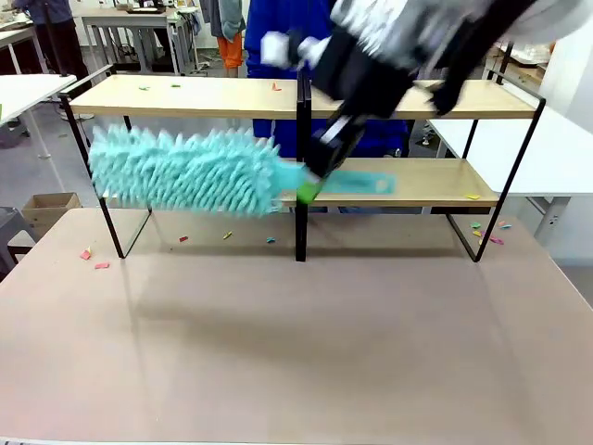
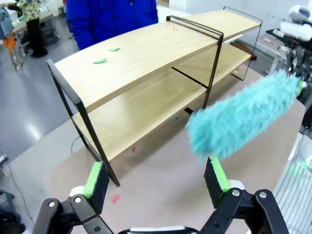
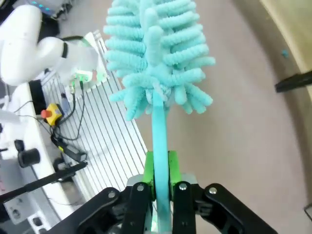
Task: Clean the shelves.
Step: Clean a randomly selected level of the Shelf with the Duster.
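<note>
Nearest your lens, the right gripper (image 3: 161,169) is clenched on the flat teal handle of the duster (image 3: 156,48), with both green pads pressed against it.

Task item: the shelves (image 1: 185,96) stand across the far half of the table (image 1: 296,352), the person in blue (image 1: 273,37) behind them.

- Upper board: small scraps (image 1: 176,85) lie on it left of the central post, green and orange. You cannot count this board as clean.
- Lower board (image 1: 435,182): one yellowish scrap (image 1: 473,196) sits near its right end. The left stretch is hidden behind the duster head in the front view.
- Duster position: the left wrist view puts the fluffy head over the table in front of the rack, near the lower board. Contact with either board cannot be confirmed.
- Table: more scraps (image 1: 93,260) lie at the left leg, under the rack and by the right leg.

The left gripper (image 2: 155,178) hovers released and empty, off the rack's left end.

Assessment: you are mid-task at best. Both boards carry debris, and the table litter suggests some sweeping off.
</note>
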{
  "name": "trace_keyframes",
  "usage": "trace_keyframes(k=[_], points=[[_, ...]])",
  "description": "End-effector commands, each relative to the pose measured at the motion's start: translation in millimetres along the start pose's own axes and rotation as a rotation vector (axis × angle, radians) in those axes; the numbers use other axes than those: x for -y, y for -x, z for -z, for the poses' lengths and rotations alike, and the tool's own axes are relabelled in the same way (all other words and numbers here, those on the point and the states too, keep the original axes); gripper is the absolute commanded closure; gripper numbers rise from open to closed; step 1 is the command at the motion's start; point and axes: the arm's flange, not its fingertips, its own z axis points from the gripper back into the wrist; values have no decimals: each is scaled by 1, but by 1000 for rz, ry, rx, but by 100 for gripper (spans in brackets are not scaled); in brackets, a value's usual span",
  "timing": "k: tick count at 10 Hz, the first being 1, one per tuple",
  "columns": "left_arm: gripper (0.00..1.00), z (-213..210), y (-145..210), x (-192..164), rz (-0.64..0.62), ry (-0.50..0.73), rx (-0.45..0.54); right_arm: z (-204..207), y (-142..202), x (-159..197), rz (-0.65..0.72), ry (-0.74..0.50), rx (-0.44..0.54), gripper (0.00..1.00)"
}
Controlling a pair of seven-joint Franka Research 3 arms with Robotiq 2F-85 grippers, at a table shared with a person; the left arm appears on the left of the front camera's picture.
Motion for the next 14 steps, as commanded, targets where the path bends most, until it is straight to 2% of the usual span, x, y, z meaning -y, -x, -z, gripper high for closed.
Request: trace_keyframes(k=[1, 2, 3, 4, 5, 6, 7, 8, 9, 11, 14], points=[[0, 1, 1, -1, 6, 10, 9, -46, 32, 3, 23, 11, 167, 88], [0, 1, 1, -1, 6, 10, 9, -72, 48, 3, 46, 31, 248, 88], [0, 1, 1, -1, 6, 10, 9, -88, 60, 7, 157, 46, 336, 88], [0, 1, 1, -1, 6, 10, 9, -70, 32, 3, 46, 25, 151, 88], [0, 1, 1, -1, 6, 10, 9, -70, 32, 3, 46, 25, 151, 88], [0, 1, 1, -1, 6, 10, 9, -100, 51, 4, 92, 38, 234, 88], [0, 1, 1, -1, 6, 10, 9, -72, 43, 12, 89, -15, 259, 88], [0, 1, 1, -1, 6, 10, 9, -84, 40, 24, 81, -31, 351, 88], [0, 1, 1, -1, 6, 10, 9, -106, 45, 36, 93, -8, 372, 88], [0, 1, 1, -1, 6, 10, 9, -166, 93, 74, 161, -4, 445, 88], [0, 1, 1, -1, 6, 10, 9, -249, 208, 87, 151, -110, 511, 88]])
